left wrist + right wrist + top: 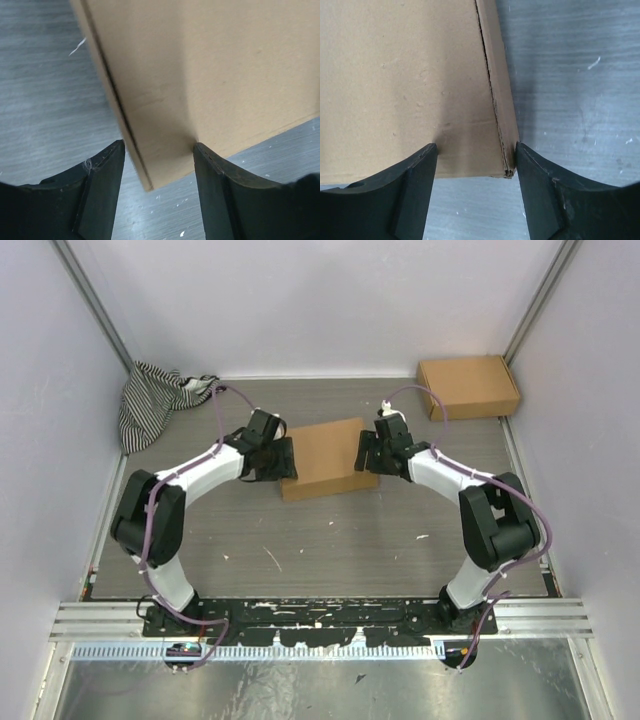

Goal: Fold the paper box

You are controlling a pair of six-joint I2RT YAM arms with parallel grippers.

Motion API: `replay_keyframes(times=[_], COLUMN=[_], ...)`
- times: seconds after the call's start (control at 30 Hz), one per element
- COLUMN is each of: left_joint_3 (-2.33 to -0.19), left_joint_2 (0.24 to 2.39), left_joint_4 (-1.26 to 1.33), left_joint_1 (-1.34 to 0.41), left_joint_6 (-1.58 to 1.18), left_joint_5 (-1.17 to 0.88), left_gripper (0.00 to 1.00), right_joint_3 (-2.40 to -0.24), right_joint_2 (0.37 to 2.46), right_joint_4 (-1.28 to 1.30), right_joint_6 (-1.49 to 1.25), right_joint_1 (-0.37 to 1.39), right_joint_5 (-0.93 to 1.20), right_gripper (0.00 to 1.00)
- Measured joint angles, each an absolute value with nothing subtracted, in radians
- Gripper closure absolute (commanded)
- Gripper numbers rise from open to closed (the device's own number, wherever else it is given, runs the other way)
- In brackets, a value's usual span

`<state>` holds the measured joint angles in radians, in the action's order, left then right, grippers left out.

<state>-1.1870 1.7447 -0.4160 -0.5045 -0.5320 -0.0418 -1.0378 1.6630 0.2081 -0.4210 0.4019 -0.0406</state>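
Cardboard from above: the plain brown corrugated paper box lies on the counter, its long axis running from my left gripper to my right gripper, one at each end, equally near. Left wrist: jaws spread, the box's corner between them, pinched. Right wrist: jaws gripping too, straddling the box's other near corner.
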Motion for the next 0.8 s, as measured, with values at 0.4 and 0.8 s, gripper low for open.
replay_keyframes(times=[0.4,0.8], left_joint_3=[-1.697,-2.101], left_joint_2=[2.121,2.385], left_joint_4=[-0.499,-0.558], left_joint_1=[-0.472,-0.384], left_joint_6=[-0.487,-0.484], left_joint_5=[-0.082,-0.183], left_gripper=[0.37,0.35], right_joint_3=[-1.288,-1.501], right_joint_2=[1.890,2.063], right_joint_4=[0.178,0.160], right_joint_6=[-0.450,-0.481], right_joint_1=[0.267,0.194], right_joint_5=[-0.037,0.010], right_gripper=[0.37,0.30])
